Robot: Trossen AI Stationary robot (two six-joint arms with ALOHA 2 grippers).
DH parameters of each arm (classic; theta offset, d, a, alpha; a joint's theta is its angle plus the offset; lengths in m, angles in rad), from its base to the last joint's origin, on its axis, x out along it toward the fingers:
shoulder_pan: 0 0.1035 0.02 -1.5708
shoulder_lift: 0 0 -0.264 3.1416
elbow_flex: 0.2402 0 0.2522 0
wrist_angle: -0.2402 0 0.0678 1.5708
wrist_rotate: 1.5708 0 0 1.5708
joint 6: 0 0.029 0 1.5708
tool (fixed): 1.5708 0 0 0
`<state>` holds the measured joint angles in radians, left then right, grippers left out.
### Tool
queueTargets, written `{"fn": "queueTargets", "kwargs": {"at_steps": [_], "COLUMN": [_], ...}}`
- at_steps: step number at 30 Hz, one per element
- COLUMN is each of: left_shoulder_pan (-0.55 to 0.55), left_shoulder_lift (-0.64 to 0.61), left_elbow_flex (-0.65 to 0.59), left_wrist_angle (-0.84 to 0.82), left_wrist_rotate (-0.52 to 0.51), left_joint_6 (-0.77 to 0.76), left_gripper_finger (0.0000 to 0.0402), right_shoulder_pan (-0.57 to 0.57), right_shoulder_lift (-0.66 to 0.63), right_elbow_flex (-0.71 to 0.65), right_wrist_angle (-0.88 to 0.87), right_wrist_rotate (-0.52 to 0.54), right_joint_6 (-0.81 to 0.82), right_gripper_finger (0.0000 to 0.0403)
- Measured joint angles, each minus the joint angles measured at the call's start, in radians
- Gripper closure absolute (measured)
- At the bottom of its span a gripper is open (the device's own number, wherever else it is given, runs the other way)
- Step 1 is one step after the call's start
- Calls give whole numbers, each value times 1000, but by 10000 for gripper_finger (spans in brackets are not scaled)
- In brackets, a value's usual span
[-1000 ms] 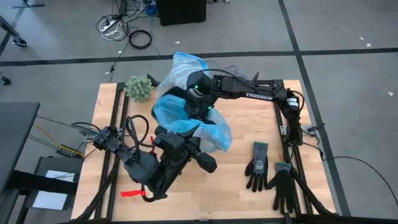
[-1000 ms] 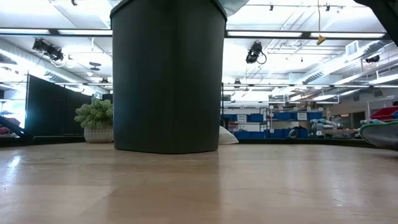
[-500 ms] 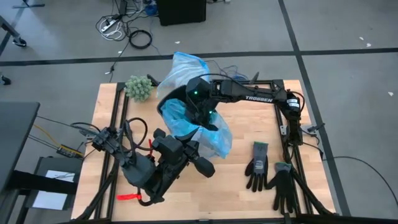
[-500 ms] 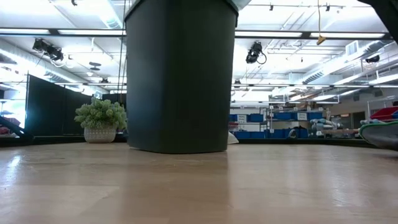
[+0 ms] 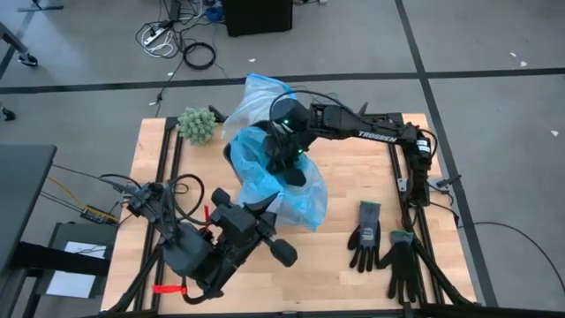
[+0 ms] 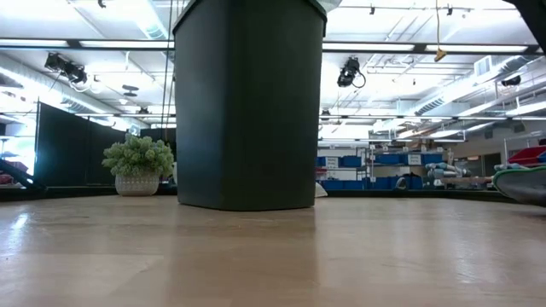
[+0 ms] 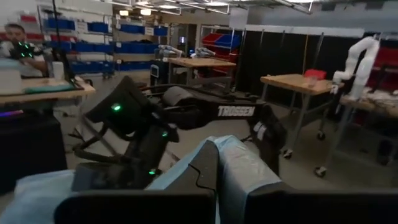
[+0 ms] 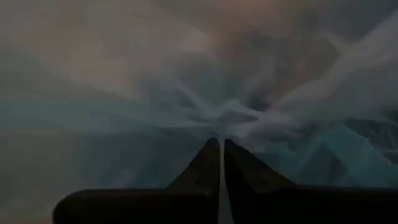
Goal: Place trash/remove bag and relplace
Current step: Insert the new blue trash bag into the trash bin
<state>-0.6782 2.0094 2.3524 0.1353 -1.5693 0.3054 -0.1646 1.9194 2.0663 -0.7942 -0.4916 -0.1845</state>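
**Container.** The black bin (image 6: pixel 247 102) stands upright on the wooden table (image 5: pixel 353 168), towards the far side and near the middle. In the low view its base rests flat on the surface. A light-blue bag (image 5: pixel 305 194) of thin translucent film is draped over the bin and covers its mouth and near side. A paler whitish fold of film (image 5: pixel 256 93) rises at the far rim; whether it belongs to the same bag cannot be told. The film hides the inside of the bin, so its contents cannot be told.

**Right gripper.** The right gripper (image 8: pixel 221 142) reaches down over the bin mouth and is surrounded by blue film. Its fingers stand almost together, with only a thin slit between them. Creases in the film run towards the tips. Whether any film is pinched there cannot be told.

**Left gripper.** The left gripper (image 7: pixel 210 163) is at the near edge of the bag, on the near-left part of the table. Its fingers are closed, with blue film gathered at the tips.

**Other items.**
- A green fuzzy clump (image 5: pixel 198 124) sits at the far-left corner, apart from the bin.
- Two black gloves (image 5: pixel 365 234) lie flat at the near right, well clear of the bag
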Motion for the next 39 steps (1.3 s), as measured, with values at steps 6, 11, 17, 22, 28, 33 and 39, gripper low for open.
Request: {"fn": "queueTargets", "kwargs": {"at_steps": [6, 11, 17, 22, 28, 33, 39], "left_shoulder_pan": [28, 16, -11, -16, -8, 11, 23], "left_shoulder_lift": [7, 8, 8, 12, 13, 13, 13], "left_elbow_flex": [0, 0, 0, 0, 0, 0, 0], "left_wrist_angle": [-96, -109, -81, -113, -108, -106, -111], "left_wrist_rotate": [-1, 5, 127, 127, 7, 6, -3], "left_joint_6": [3, 1, -27, -75, -88, -98, -107], "left_gripper_finger": [391, 392, 392, 392, 392, 392, 392], "right_shoulder_pan": [-1, -14, -41, -63, -68, -67, -60], "right_shoulder_lift": [-62, -97, -71, -11, 59, 129, 171], "right_elbow_flex": [0, 1, 2, 0, -9, -12, -20], "right_wrist_angle": [20, 108, 199, 271, 252, 190, 99], "right_wrist_rotate": [42, 177, 165, 128, 122, 99, 92], "right_joint_6": [-48, -144, -184, -177, -173, -165, -167], "right_gripper_finger": [344, 313, 322, 344, 382, 399, 402]}}
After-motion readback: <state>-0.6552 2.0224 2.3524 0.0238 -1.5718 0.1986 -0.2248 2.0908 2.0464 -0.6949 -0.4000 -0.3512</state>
